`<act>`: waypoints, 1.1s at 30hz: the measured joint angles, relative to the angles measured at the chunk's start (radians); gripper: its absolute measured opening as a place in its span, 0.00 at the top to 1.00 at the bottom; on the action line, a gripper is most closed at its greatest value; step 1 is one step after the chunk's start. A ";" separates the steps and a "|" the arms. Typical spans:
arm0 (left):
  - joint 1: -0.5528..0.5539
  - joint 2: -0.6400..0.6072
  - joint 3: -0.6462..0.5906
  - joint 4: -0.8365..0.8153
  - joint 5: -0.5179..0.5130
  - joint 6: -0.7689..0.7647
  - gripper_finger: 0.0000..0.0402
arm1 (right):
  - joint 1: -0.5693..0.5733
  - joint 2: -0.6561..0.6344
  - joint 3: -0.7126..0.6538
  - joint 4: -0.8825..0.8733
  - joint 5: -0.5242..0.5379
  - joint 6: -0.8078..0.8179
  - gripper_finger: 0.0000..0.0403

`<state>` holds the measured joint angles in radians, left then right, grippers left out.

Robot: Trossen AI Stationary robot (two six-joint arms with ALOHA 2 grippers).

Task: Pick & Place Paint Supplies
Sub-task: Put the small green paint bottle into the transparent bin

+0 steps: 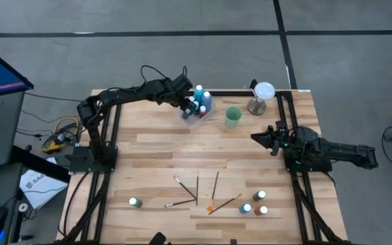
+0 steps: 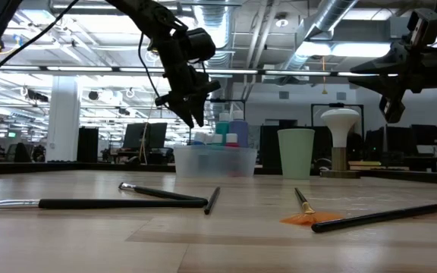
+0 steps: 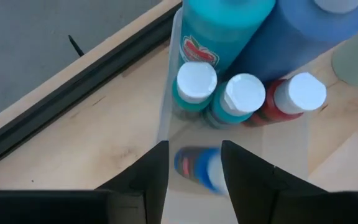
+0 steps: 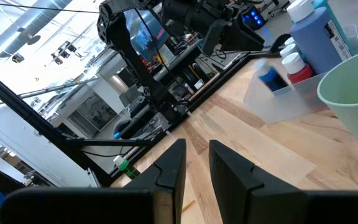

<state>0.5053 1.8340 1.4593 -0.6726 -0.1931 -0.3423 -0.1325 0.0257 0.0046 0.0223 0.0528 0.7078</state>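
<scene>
My left gripper (image 3: 194,180) hangs open above the clear tray (image 1: 199,120) at the table's far middle, pointing steeply down. A small blue bottle (image 3: 197,167) shows blurred in the gap under its fingertips, over the tray floor; the right wrist view shows the same bottle (image 4: 270,76) blurred just above the tray. Two tall bottles, teal and blue, and small white-capped ones (image 3: 244,93) stand upright in the tray. Several brushes (image 1: 197,190) and small bottles (image 1: 260,196) lie on the near part of the table. My right gripper (image 4: 196,168) waits at the right edge, narrowly open and empty.
A pale green cup (image 1: 233,116) stands just right of the tray, with a white stemmed object (image 1: 262,95) beyond it at the far right corner. A lone green bottle (image 1: 135,202) sits near left. Bare wood lies across the table's middle.
</scene>
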 joint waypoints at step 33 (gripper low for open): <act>-0.760 -0.518 -0.162 -0.509 0.245 0.081 0.64 | 0.000 0.000 0.000 0.000 0.000 0.000 0.84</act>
<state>-0.2547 1.3157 1.2978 -1.1818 0.0519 -0.2616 -0.1329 0.0257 0.0044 0.0223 0.0525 0.7078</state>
